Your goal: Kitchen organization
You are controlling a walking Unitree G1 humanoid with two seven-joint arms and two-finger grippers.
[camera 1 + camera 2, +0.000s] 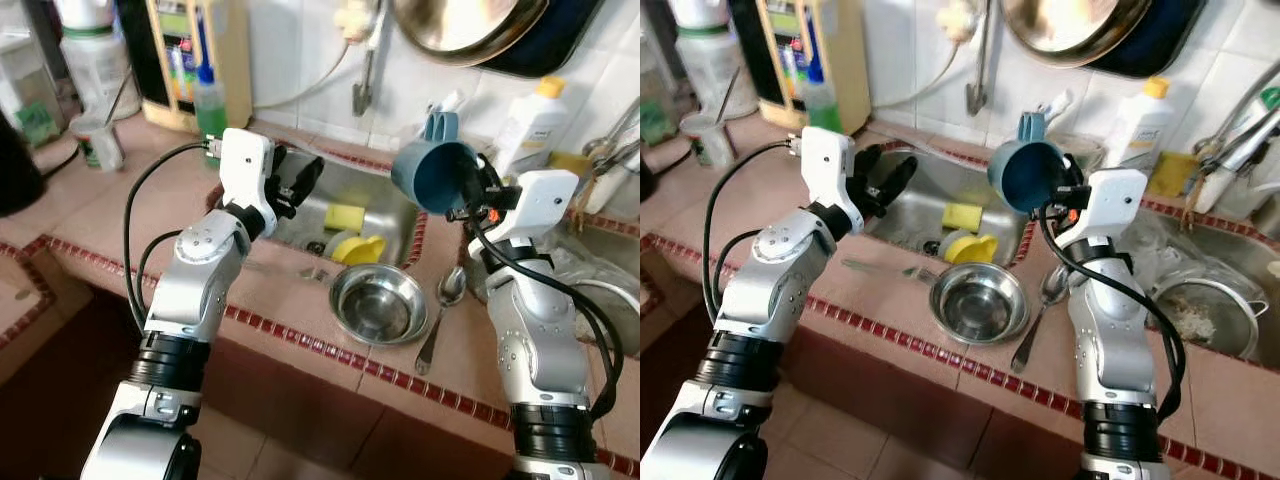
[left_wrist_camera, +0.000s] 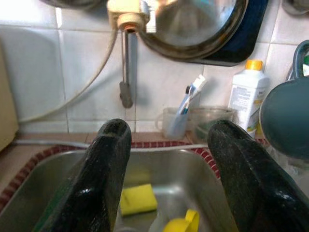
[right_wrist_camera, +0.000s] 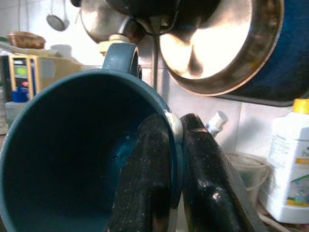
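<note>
We see a dark blue plastic mug (image 1: 433, 176) held up in the air above the tiled counter, just past the right end of the small steel sink (image 1: 380, 205), tipped so that its open mouth faces toward the camera and to the right. Our right gripper (image 1: 468, 193) has its two black fingers (image 3: 149, 183) pinched together on the mug's rim, one inside the mouth and one outside, as the right wrist view shows closely; the mug's handle points up and away.

Below the mug, on the pinkish tiled counter (image 1: 300, 300), a round stainless steel bowl (image 1: 379, 303) sits empty at the front edge, with a metal spoon (image 1: 445, 305) lying just beside it on its right. In the sink basin lie a yellow rectangular sponge (image 1: 344, 216) and a yellow plastic piece (image 1: 360, 249), near each other.

Our left gripper (image 1: 297, 183) hovers over the left side of the sink with its fingers spread apart and nothing between them.

Against the white tiled wall stand a white plastic bottle with a yellow cap (image 1: 532, 122) and a clear cup holding toothbrushes (image 2: 176, 121). A large shiny metal pan (image 1: 465, 25) hangs on the wall above. A green spray bottle (image 1: 210, 100) stands at the back left of the sink.
</note>
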